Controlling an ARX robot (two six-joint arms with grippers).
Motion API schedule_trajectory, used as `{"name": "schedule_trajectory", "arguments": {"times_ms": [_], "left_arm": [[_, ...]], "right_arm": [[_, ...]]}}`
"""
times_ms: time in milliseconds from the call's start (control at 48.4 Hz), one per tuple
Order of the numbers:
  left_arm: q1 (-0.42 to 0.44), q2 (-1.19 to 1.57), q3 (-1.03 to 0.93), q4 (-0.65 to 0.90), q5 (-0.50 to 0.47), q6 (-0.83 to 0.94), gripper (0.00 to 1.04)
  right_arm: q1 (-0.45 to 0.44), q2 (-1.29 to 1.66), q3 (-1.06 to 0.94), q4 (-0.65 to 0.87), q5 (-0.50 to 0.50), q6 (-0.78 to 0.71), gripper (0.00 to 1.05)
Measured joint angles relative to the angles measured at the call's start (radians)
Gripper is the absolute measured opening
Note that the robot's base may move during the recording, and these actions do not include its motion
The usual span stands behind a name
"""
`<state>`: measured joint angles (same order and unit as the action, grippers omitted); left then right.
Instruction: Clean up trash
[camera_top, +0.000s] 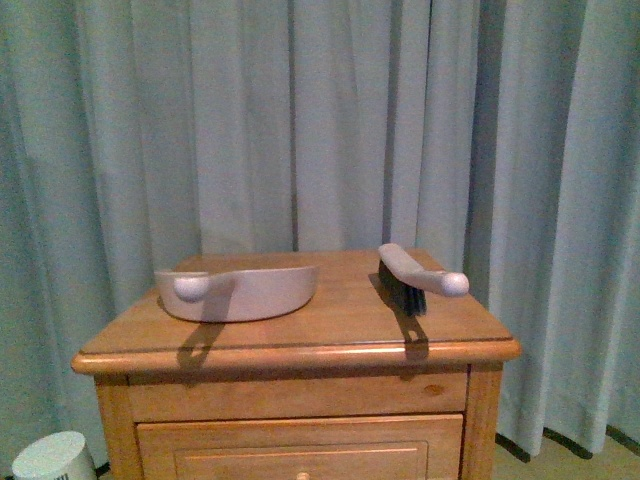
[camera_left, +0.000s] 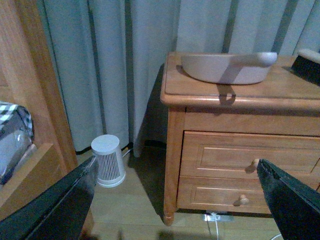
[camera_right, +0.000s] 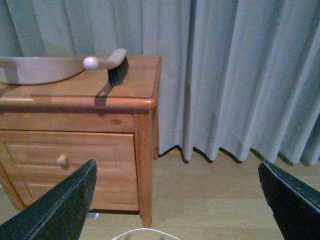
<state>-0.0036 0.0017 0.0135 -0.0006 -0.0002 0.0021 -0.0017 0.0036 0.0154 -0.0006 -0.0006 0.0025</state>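
The trash is out of view in all three views. A pink dustpan (camera_top: 240, 290) lies on the left of the wooden nightstand top (camera_top: 340, 320), and a pink hand brush with dark bristles (camera_top: 415, 275) lies on the right. Neither arm shows in the front view. My left gripper (camera_left: 176, 165) is open with nothing between its fingers, low in front of the nightstand drawers, and the dustpan (camera_left: 225, 67) is well beyond it. My right gripper (camera_right: 177, 167) is open and empty over the floor beside the nightstand. The brush (camera_right: 112, 62) and dustpan (camera_right: 35, 69) are far from it.
Grey curtains (camera_top: 330, 120) hang behind the nightstand. A white ribbed cylinder (camera_left: 108, 160) stands on the floor left of it. A wooden bed frame (camera_left: 35, 100) with a black-and-white checked pillow (camera_left: 12, 135) is at the left. A white cable (camera_right: 142, 232) lies on the floor.
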Motion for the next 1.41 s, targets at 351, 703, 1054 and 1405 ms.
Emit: {"name": "schedule_trajectory", "arguments": {"times_ms": [351,703,1054,1405], "left_arm": [[0.000,0.001,0.000,-0.001,-0.003,-0.001,0.97],[-0.140,0.737,0.315,0.197,-0.145,0.062,0.97],[-0.319,1.252,0.832,0.201,-0.213,0.207,0.97],[-0.375,1.638,1.236,0.014,-0.235,0.153,0.97]], "right_arm": [[0.000,0.000,0.000,0.000,0.000,0.000,0.97],[0.000,0.000,0.000,0.000,0.000,0.000,0.97],[0.000,0.000,0.000,0.000,0.000,0.000,0.97],[0.000,0.000,0.000,0.000,0.000,0.000,0.97]]}}
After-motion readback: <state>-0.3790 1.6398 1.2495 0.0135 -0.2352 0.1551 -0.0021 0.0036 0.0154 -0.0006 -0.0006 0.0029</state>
